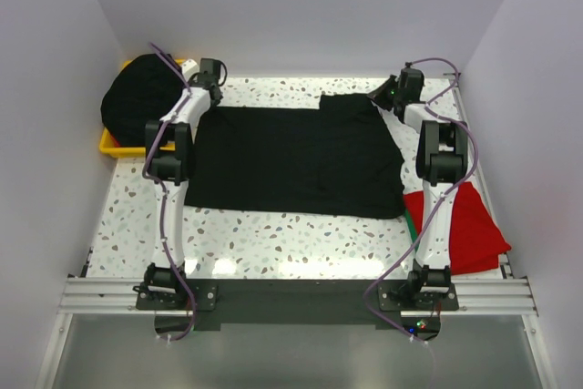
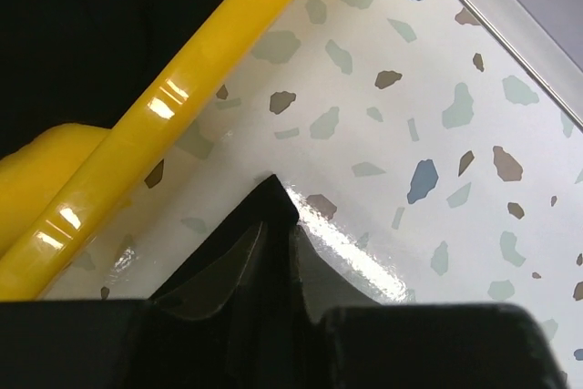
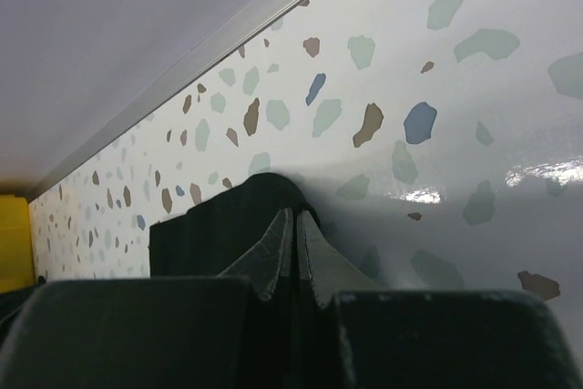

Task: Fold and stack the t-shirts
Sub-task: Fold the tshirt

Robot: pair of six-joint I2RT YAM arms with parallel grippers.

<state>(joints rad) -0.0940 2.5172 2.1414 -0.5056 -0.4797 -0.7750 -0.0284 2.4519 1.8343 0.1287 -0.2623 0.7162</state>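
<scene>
Top external view: a black t-shirt (image 1: 291,157) lies spread flat on the speckled table (image 1: 273,243), its far edge pinned at both ends. The left claw (image 1: 215,88) has its fingers (image 2: 239,261) drawn nearly together on one far corner of the cloth. The right claw (image 1: 381,95) is pressed tight on a raised fold at the other far corner. From either claw the body of the shirt stretches back toward the arm bases, and its long axis runs from one claw across to the other, so each arm is nearest its own corner. The likely fold carries that far edge back over the shirt. Outward of the left claw sits a yellow bin (image 1: 109,145) heaped with more black t-shirts (image 1: 137,97). A red t-shirt (image 1: 474,225) lies well behind the right claw.
</scene>
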